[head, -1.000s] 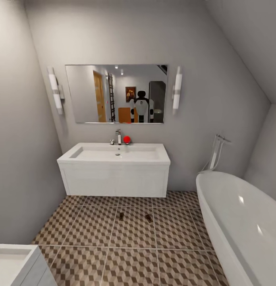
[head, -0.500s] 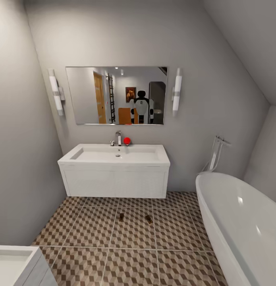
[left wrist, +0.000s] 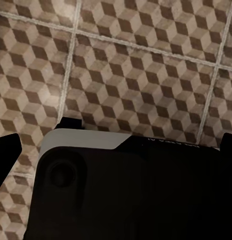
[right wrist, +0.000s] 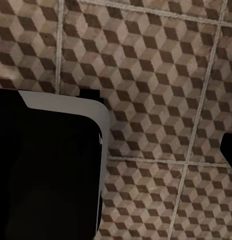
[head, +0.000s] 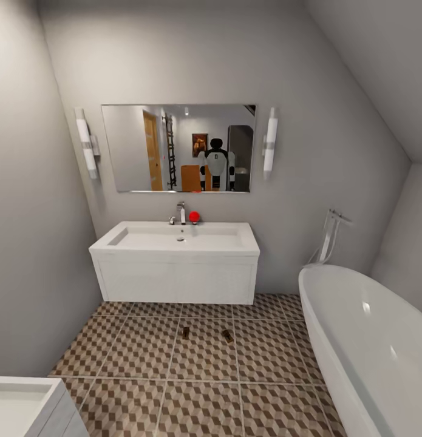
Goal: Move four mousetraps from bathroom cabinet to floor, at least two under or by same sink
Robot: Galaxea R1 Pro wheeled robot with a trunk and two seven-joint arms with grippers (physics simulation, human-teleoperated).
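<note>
Our main worry is the count: we see two mousetraps on the bathroom floor (head: 144, 358), the left mousetrap (head: 186, 332) and the right mousetrap (head: 227, 334), lying near each other just in front of the white sink unit (head: 174, 276), and if the other two are forgotten or set on a different surface, the task fails. A second risk is the base rolling over these small pieces, since they sit in the open tile between us and the sink (head: 180, 238) and are easy to miss from up here. The bathtub (head: 368, 340) crowds one side, so a wide turn could clip it. Each trap reads as a tiny dark-brown flat scrap on the cube-patterned tile; at this range we can barely make out wire or any red mark. Both wrist cameras look down at tile past dark robot bodywork, and we cannot tell whether either gripper is parted, closed or carrying anything.
</note>
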